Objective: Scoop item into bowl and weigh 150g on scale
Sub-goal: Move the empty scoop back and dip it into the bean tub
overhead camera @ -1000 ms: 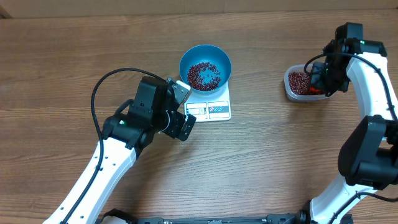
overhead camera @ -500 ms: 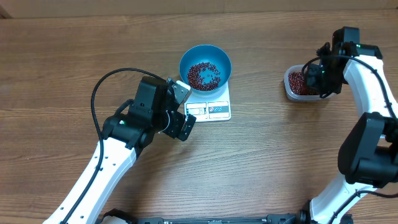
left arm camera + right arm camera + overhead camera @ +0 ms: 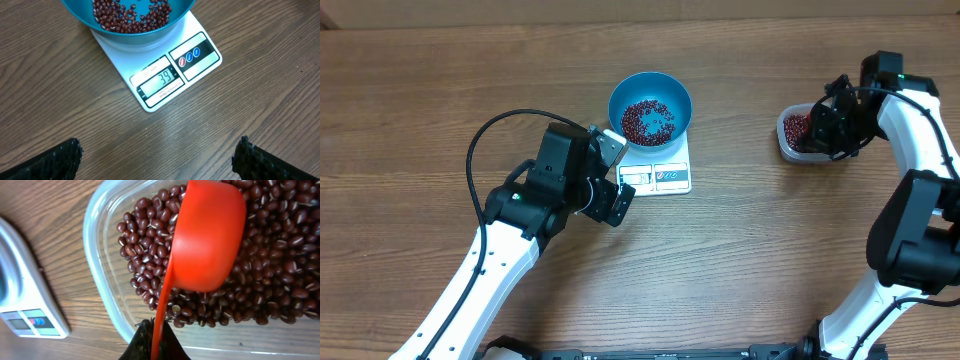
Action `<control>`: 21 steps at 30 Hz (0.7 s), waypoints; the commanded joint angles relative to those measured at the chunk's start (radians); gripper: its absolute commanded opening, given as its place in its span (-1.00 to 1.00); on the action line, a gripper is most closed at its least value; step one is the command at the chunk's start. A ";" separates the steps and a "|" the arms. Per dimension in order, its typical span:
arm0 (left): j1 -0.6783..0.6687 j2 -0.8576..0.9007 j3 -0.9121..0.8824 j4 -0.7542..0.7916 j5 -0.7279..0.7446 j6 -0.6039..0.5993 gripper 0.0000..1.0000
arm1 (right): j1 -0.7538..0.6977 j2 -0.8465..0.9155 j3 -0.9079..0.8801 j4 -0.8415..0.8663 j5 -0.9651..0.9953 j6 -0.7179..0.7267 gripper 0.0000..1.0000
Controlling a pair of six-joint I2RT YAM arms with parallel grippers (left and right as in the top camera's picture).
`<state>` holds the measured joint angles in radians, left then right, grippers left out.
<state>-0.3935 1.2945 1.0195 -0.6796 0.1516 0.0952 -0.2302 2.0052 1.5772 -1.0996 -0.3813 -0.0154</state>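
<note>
Saw L gripper (image 3: 617,176) nearest, jaws spread wide, empty, over table (image 3: 75,100) just short of scale (image 3: 200,65). Read 39 on display (image 3: 161,78). Found blue bowl (image 3: 616,100) sat on scale w/ thin layer of beans (image 3: 130,12). Farther R, saw R gripper (image 3: 154,346) clamped on red scoop (image 3: 210,235) handle, cup down among more beans in clear tub (image 3: 100,265).
</note>
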 commanded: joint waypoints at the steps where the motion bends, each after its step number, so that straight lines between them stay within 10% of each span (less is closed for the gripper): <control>1: -0.006 0.008 -0.003 0.003 -0.006 -0.006 0.99 | -0.023 0.013 -0.006 0.002 -0.139 -0.017 -0.93; 21: -0.006 0.008 -0.003 0.004 -0.005 -0.006 0.99 | -0.117 0.018 -0.058 0.010 -0.328 -0.124 -0.93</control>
<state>-0.3931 1.2945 1.0195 -0.6796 0.1513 0.0952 -0.3450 2.0098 1.5402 -1.0996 -0.6662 -0.1165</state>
